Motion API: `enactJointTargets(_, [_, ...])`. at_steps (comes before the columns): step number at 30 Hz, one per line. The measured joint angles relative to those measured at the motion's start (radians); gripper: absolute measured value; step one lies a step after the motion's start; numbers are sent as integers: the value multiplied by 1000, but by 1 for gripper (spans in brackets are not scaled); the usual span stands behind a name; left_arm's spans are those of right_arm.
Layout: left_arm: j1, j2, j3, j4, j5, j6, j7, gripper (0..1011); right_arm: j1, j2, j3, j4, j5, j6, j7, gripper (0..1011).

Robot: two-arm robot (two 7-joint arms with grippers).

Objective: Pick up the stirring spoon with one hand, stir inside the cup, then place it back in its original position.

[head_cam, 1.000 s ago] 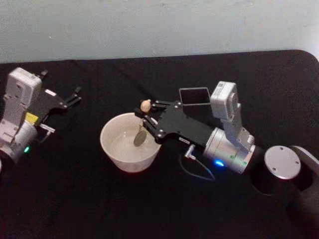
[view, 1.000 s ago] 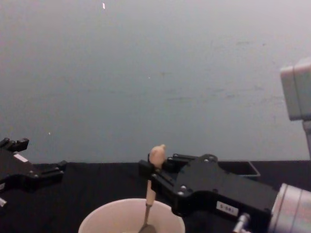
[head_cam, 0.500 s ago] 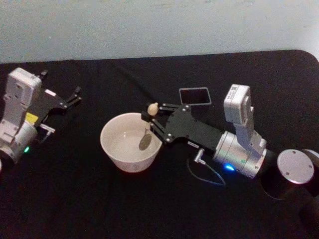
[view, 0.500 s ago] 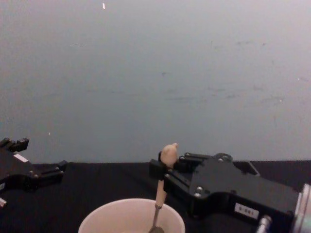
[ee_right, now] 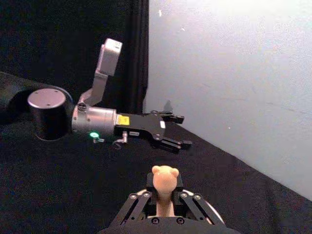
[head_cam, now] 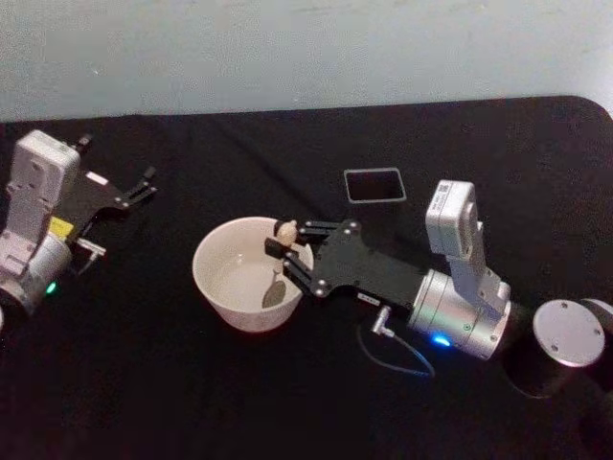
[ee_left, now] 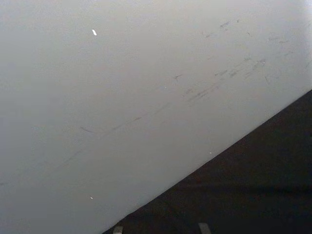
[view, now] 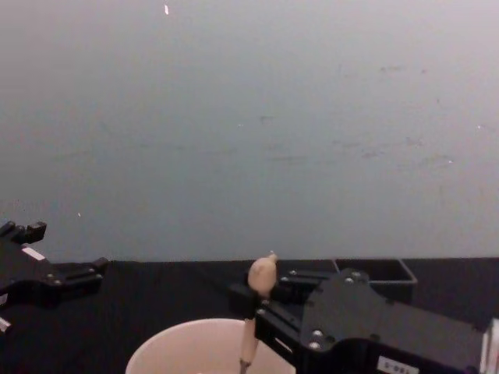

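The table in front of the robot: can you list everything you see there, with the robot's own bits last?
table: one, covered in black, across the whole front
wall: one, pale grey-blue, behind the table
cup: one, cream, round and wide, near the middle of the table
stirring spoon: one, beige handle with a dark bowl, bowl end down inside the cup
holder box: one, dark with a square mouth, behind the cup toward the robot's right
right hand: one, black on a silver wrist, over the cup's right rim, shut on the spoon's handle
left hand: one, black, open, idle at the table's far left
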Motion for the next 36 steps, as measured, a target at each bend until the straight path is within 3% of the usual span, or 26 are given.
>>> enactJointTargets(13, [0, 0, 0, 0, 0, 0, 0, 1001, 10, -12, -28, 4, 8, 5, 11, 174])
enactJointTargets(25, [0, 0, 0, 0, 0, 0, 0, 1001, 67, -70, -40, 78, -9, -1, -13, 174])
enactJointTargets(36, [0, 0, 0, 0, 0, 0, 0, 1001, 101, -100, -34, 128, -21, -9, -30, 174])
